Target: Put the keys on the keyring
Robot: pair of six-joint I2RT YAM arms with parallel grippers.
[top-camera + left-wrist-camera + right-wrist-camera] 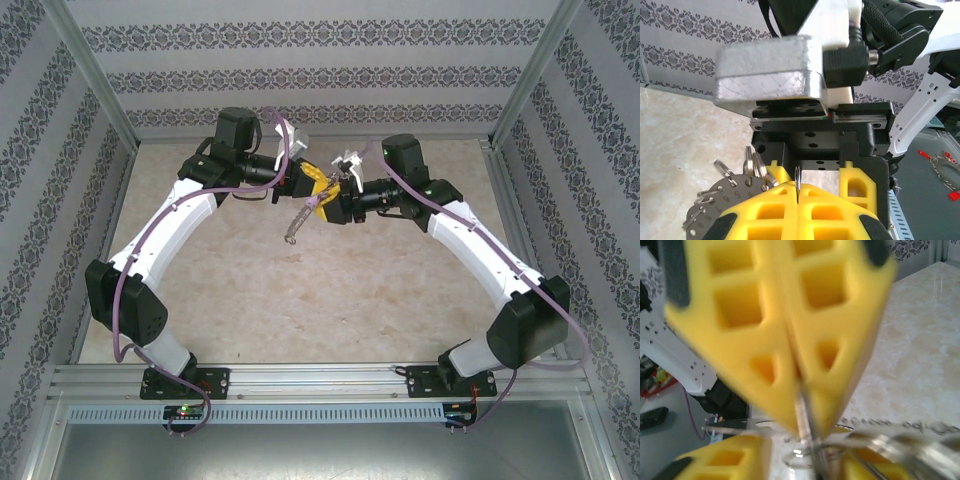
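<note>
Gripping the keyring by its rim, over the bench.
My left claw is squeezed together on a thin silvery loop at the hoop's edge; the dark-grey hoop fans out just left of its fingertips, fringed with more loops, and in the top view it dangles below that claw. My right claw faces it head-on, fingers apart, one on either side of the left claw's tips; I cannot tell whether they touch anything.
</note>
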